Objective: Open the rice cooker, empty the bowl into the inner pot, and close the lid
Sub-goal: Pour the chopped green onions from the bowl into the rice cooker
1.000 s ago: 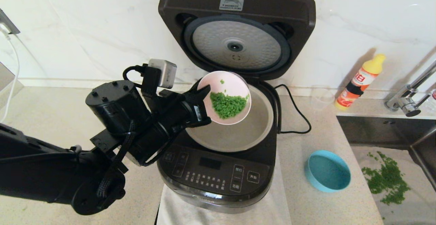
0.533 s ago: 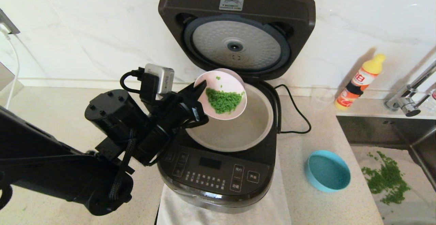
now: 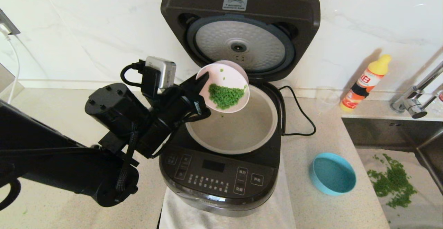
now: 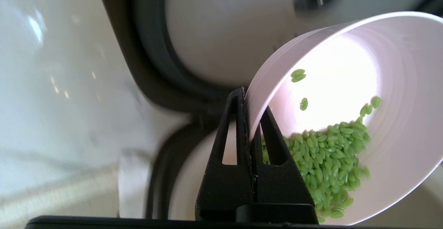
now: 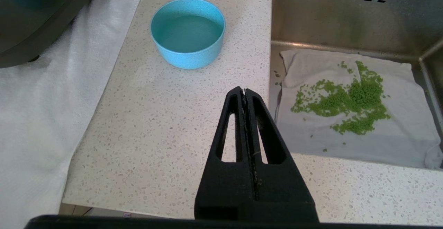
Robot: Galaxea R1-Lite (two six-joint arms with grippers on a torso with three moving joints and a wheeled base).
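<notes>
The black rice cooker (image 3: 221, 177) stands open on a white cloth, its lid (image 3: 240, 31) upright at the back with the dimpled silver plate facing me. Inside sits the off-white inner pot (image 3: 238, 132). My left gripper (image 3: 203, 89) (image 4: 250, 111) is shut on the rim of a pale pink bowl (image 3: 225, 80) (image 4: 398, 66), held tilted above the pot's far left side. Green grains (image 3: 225, 96) (image 4: 328, 159) have slid to the bowl's low edge and one or two are falling. My right gripper (image 5: 245, 92) is shut and holds nothing, above the counter by the sink.
An empty blue bowl (image 3: 333, 174) (image 5: 188, 33) stands right of the cooker. The sink (image 3: 391, 132) at the right holds a cloth with spilled green grains (image 3: 392, 182) (image 5: 349, 100). A yellow bottle (image 3: 367, 83) and a tap (image 3: 418, 94) stand at the back right. The cooker's cord (image 3: 301, 114) loops on the counter.
The left arm has lifted the pink bowl a little up and left and tipped it further. The grains have slid to its low edge and begun to fall.
</notes>
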